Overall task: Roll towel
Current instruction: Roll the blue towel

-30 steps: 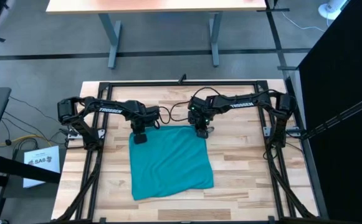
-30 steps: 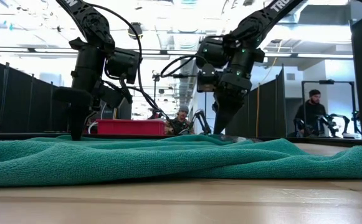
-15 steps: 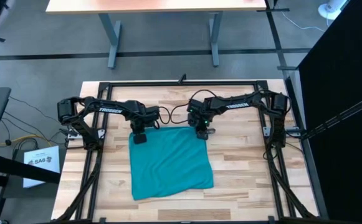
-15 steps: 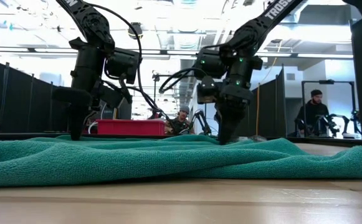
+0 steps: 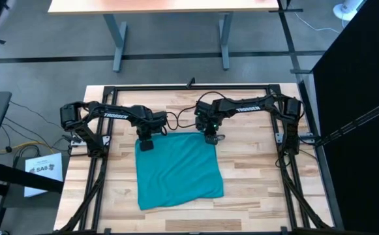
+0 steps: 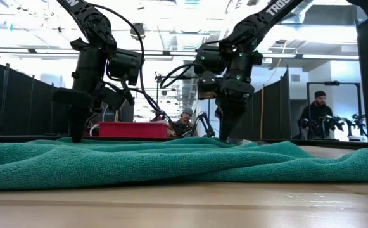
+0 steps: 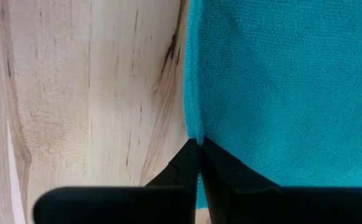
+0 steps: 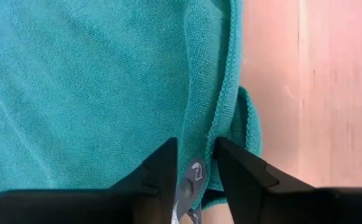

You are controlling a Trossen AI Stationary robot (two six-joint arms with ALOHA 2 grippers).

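At the teal towel's (image 5: 178, 170) far edge on the wooden table (image 5: 254, 170), left gripper (image 7: 198, 144) is pinched tight on the far-left corner hem, right gripper (image 8: 196, 163) sits narrow around the folded hem at the far-right corner, cloth spreading flat away from both.

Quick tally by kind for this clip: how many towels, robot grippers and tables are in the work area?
Towel: 1
Grippers: 2, left gripper and right gripper, each at a far corner of the towel
Table: 1
Total: 4
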